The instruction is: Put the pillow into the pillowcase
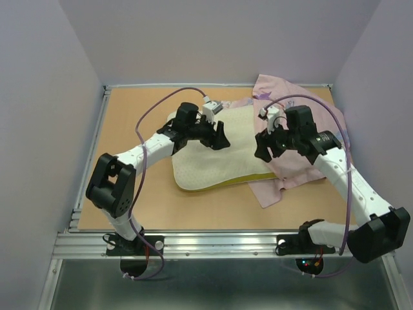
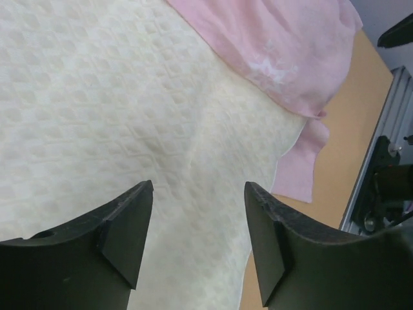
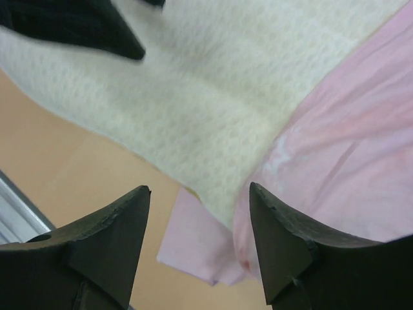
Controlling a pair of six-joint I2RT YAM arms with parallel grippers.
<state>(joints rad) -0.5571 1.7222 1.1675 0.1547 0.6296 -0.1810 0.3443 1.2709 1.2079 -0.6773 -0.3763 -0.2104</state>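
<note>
The left tool (image 1: pixel 218 139) stands with its two dark, wedge-shaped fingers (image 2: pixel 126 226) apart and nothing between them. Directly beneath and ahead of its tips lies the pillow (image 2: pixel 97 97), a thick cream-white slab whose cover is quilted in a small, raised dotted pattern, soft enough to show shallow folds. Beyond the tips and to their right, the pillowcase (image 2: pixel 277 45) overlaps the pillow's edge. It is thin, pale pink cloth, loosely creased, with a faint whitish mark printed on it.

The right tool (image 1: pixel 263 148) is likewise spread, and its matte black fingers (image 3: pixel 116 239) are clear of any cloth. Ahead of its left finger is the pillow (image 3: pixel 213 84), with the same bumpy weave. Ahead of its right finger the smooth pink pillowcase (image 3: pixel 348 161) drapes in long soft wrinkles. A small pink flap lies flat on the tan surface (image 3: pixel 64 168) between the two fingers, just under the pillow's corner. A dark finger of the left tool shows far ahead, at the upper left.

From above, the pillow (image 1: pixel 213 161) sits between the two tools, rounded-rectangular, a bright yellow band (image 1: pixel 251 177) along its near side. The pillowcase (image 1: pixel 290 165) is bunched under and behind the right tool, covering the pillow's right end. Whether that end is inside the case cannot be told.
</note>
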